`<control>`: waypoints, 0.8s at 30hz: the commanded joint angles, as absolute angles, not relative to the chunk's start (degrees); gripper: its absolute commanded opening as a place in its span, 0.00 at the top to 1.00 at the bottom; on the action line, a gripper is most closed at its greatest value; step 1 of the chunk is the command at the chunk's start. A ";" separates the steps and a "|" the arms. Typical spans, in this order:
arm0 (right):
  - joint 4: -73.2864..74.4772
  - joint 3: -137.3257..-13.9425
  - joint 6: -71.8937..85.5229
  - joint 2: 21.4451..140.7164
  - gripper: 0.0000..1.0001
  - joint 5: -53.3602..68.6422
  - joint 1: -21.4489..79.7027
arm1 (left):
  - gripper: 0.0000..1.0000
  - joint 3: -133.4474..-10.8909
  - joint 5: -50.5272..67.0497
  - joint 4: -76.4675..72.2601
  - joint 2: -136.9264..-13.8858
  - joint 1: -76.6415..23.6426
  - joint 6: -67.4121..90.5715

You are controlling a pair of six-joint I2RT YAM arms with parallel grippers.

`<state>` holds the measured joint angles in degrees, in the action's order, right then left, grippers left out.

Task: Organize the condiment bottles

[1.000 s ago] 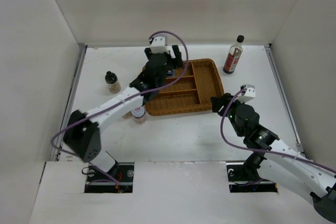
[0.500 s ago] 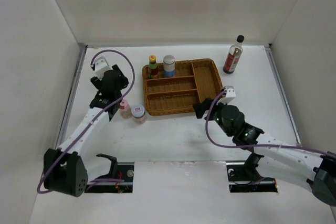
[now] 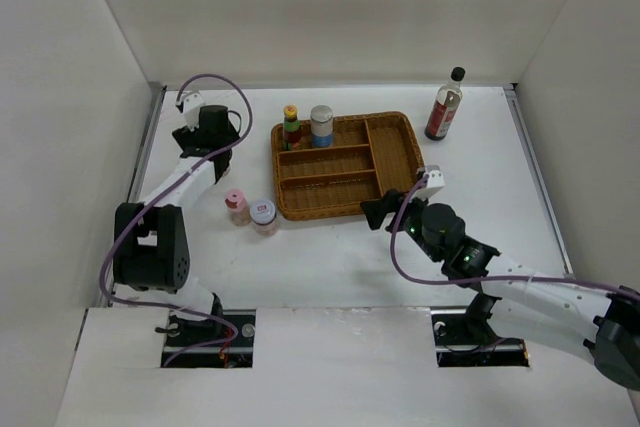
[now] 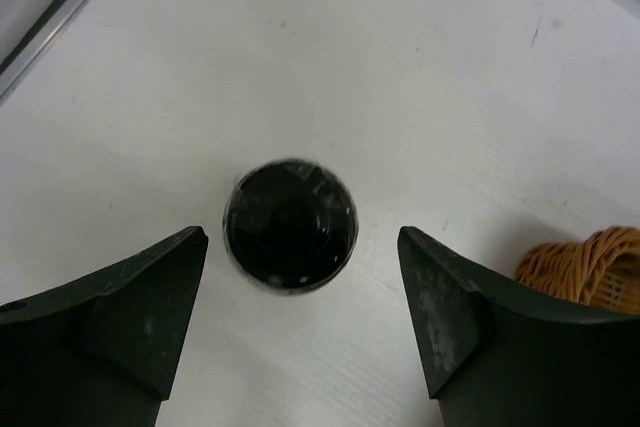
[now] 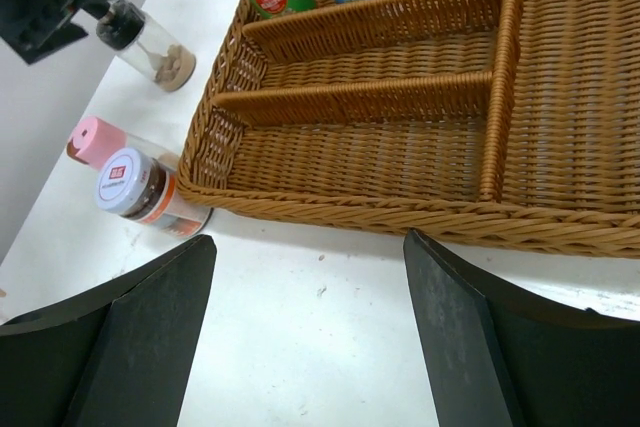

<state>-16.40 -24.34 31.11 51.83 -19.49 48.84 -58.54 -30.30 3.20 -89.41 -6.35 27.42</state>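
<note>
Nearest to the arm bases, the right gripper (image 3: 375,209) hangs well above the white table (image 3: 330,262), just in front of the near rim of the brown wicker tray (image 3: 345,210). In its wrist view the two fingers are spread wide and there is nothing between them, so this pincer is released.

A little further, left of the near left corner of the tray, we see two jars upright on the table: the white-lidded jar (image 3: 263,215) and the pink-lidded jar (image 3: 237,205). They are very close together, and we cannot tell if they touch.

Further on the left side, the left gripper (image 3: 211,135) is above the black-capped jar (image 4: 290,225), pointing down. In the left wrist view the black cap sits between the two fingers, with a gap on each side. This pincer is also released and does not touch the jar. The jar stands on the table, well apart from the tray.

In the far left compartment of the tray, the yellow-capped bottle (image 3: 291,127) and the silver-lidded jar (image 3: 321,125) stand side by side. The other compartments hold nothing.

Farthest, near the right back corner of the table, the tall dark-sauce bottle (image 3: 444,107) stands upright, outside the tray.
</note>
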 commanded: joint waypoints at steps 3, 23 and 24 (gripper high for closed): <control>-20.48 -23.99 30.94 51.95 0.17 -18.02 49.35 | 0.24 -64.51 -29.36 1.76 -94.03 -4.70 25.93; -19.78 -23.64 31.55 51.86 0.17 -19.51 47.24 | 0.63 -62.67 -31.99 -0.96 -82.56 -8.56 26.72; -19.69 -23.56 31.64 51.68 0.17 -19.69 47.07 | 0.63 -62.58 -32.25 -1.05 -80.01 -9.52 26.54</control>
<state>-17.17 -24.18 31.29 52.14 -18.63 47.68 -61.56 -30.09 4.21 -91.13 -7.18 26.55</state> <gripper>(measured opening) 0.831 0.578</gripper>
